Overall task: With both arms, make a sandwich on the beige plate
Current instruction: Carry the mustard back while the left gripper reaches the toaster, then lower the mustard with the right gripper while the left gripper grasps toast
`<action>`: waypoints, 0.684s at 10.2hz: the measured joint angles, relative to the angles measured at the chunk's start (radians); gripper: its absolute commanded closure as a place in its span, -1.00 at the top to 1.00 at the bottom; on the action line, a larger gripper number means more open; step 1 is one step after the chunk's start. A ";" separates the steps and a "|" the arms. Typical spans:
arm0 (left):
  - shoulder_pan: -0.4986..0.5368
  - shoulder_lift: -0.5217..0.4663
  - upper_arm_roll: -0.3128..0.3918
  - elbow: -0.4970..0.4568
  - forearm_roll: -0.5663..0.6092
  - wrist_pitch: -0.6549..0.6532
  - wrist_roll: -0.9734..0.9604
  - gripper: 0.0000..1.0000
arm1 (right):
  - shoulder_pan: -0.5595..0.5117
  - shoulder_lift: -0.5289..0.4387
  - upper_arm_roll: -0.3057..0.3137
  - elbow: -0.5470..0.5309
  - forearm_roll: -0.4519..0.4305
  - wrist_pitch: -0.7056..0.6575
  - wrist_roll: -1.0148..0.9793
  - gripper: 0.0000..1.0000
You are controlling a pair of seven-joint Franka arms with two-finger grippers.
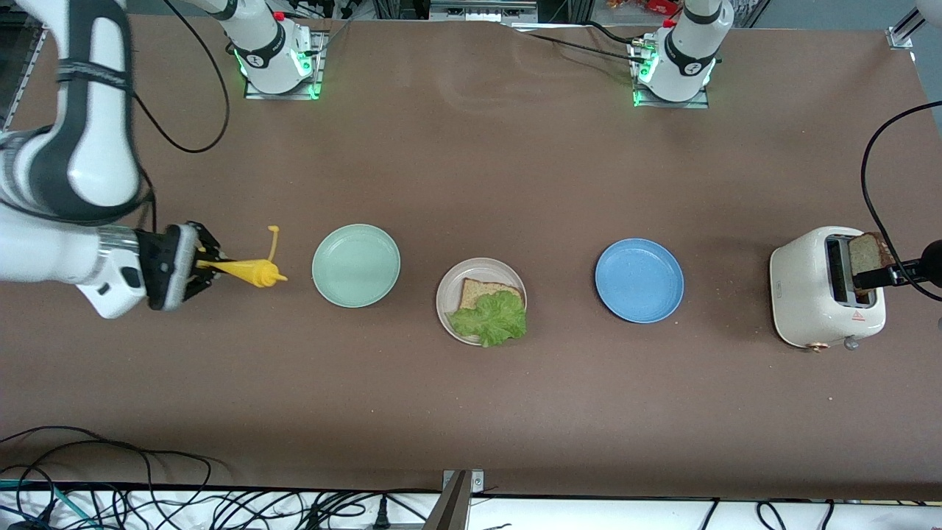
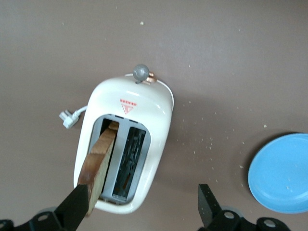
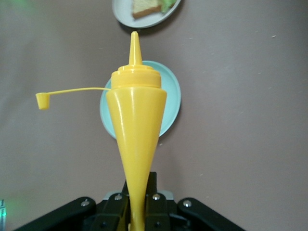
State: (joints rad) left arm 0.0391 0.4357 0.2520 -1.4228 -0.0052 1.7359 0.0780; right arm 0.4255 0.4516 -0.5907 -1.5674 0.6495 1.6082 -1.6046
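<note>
The beige plate (image 1: 450, 293) sits mid-table with one brown bread slice (image 1: 487, 292) and a green lettuce leaf (image 1: 491, 318) lying on it. A second bread slice (image 1: 868, 254) stands in the white toaster (image 1: 813, 294) at the left arm's end, sticking out of a slot (image 2: 100, 161). My left gripper (image 1: 883, 276) is over the toaster, open wide (image 2: 142, 208), with one finger (image 2: 76, 208) against the slice. My right gripper (image 1: 204, 263) is shut on the base of a yellow squeeze bottle (image 1: 246, 271), held sideways above the table (image 3: 136, 125).
A mint green plate (image 1: 356, 265) lies between the bottle and the beige plate. A blue plate (image 1: 639, 280) lies between the beige plate and the toaster. The bottle's cap (image 3: 42, 101) hangs open on its strap. The toaster's plug (image 2: 67, 118) lies loose on the table.
</note>
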 measured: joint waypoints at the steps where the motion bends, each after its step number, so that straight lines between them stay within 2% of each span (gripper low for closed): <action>1: 0.001 -0.040 0.000 -0.097 0.034 0.088 0.007 1.00 | -0.042 -0.032 -0.003 -0.090 0.037 -0.004 -0.107 -1.00; 2: 0.009 -0.084 0.000 -0.206 0.053 0.185 0.013 1.00 | -0.077 -0.059 -0.016 -0.181 0.057 -0.005 -0.237 -1.00; 4: 0.047 -0.146 0.001 -0.363 0.055 0.297 0.078 1.00 | -0.099 -0.080 -0.094 -0.325 0.102 -0.005 -0.493 -1.00; 5: 0.067 -0.159 0.002 -0.400 0.055 0.323 0.107 0.56 | -0.114 -0.079 -0.127 -0.391 0.145 -0.006 -0.602 -1.00; 6: 0.080 -0.165 0.001 -0.423 0.055 0.342 0.119 -0.21 | -0.155 -0.070 -0.135 -0.450 0.192 -0.016 -0.705 -1.00; 7: 0.084 -0.168 0.001 -0.438 0.055 0.351 0.124 -0.79 | -0.204 -0.043 -0.135 -0.487 0.247 -0.046 -0.802 -1.00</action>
State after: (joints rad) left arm 0.1231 0.2673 0.2532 -1.8607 0.0496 2.0864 0.2024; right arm 0.2211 0.4084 -0.7258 -2.0545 0.8963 1.5622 -2.4063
